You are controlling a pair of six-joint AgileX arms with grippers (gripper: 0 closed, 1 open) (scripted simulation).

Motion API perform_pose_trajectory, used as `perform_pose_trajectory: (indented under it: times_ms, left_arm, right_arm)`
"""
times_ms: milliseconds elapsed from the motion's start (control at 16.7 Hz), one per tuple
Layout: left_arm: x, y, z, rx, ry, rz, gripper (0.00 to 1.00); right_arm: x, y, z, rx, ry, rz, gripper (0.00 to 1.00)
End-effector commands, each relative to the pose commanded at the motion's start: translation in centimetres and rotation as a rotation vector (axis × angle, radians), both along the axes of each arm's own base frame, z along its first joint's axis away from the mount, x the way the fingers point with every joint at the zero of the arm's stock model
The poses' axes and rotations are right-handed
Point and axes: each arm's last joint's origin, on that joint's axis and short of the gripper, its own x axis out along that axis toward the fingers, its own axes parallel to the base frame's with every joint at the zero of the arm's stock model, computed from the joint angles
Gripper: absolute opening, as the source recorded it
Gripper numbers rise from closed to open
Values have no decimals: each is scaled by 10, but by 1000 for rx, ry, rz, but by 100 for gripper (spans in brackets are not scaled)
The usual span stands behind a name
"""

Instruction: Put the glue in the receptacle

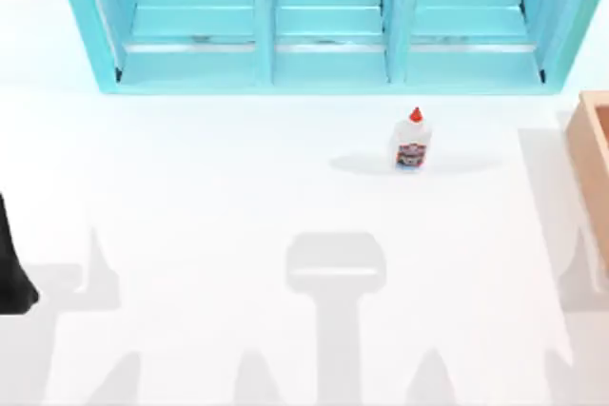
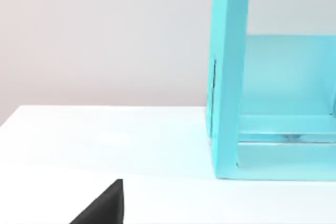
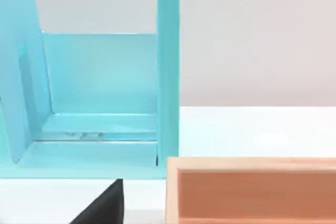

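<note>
From above, you see the glue (image 1: 411,141), a small white squeeze bottle with an orange-red pointed cap and a blue-and-red label, standing upright on the white table (image 1: 209,187), right of centre and just in front of the large turquoise three-compartment shelf unit (image 1: 328,26) that runs along the far edge. It touches nothing. The receptacle (image 1: 592,164), a light tan wooden box with thick plain walls, sits at the table's right edge, cut off by the frame, well apart from the bottle. At the left edge you can make out a dark piece of the left arm (image 1: 14,268), parked low and far from the glue.

In the left wrist view, you look across bare table toward the shelf unit's end wall (image 2: 228,77) and one open compartment. A black wedge of the left gripper (image 2: 102,205) pokes into the frame; you cannot tell whether its fingers are parted or closed.

In the right wrist view, the tan box's far-left corner (image 3: 252,190) stands close in front of the camera, beside the shelf's other end wall (image 3: 168,72). A black wedge of the right gripper (image 3: 102,205) shows here too, and its state cannot be read either.
</note>
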Motion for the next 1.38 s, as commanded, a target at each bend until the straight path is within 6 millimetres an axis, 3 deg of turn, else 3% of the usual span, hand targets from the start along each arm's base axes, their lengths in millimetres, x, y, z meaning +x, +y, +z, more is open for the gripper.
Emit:
perform_pose_trajectory:
  times_ms: [240, 480, 720, 900, 1140, 1380]
  left_arm:
    - [0, 0, 0, 0, 0, 0, 100]
    - [0, 0, 0, 0, 0, 0, 100]
    - [0, 0, 0, 0, 0, 0, 100]
    - [0, 0, 0, 0, 0, 0, 100]
    - [0, 0, 0, 0, 0, 0, 100]
    - [0, 0, 0, 0, 0, 0, 100]
  right_arm:
    - [1, 1, 5, 5, -15, 6, 100]
    - [9, 9, 25, 30, -55, 22, 100]
    - [32, 24, 42, 51, -48, 25, 100]
    - [59, 45, 42, 49, -7, 22, 100]
    - [97, 85, 19, 9, 73, 17, 100]
    - [122, 131, -32, -63, 143, 6, 100]
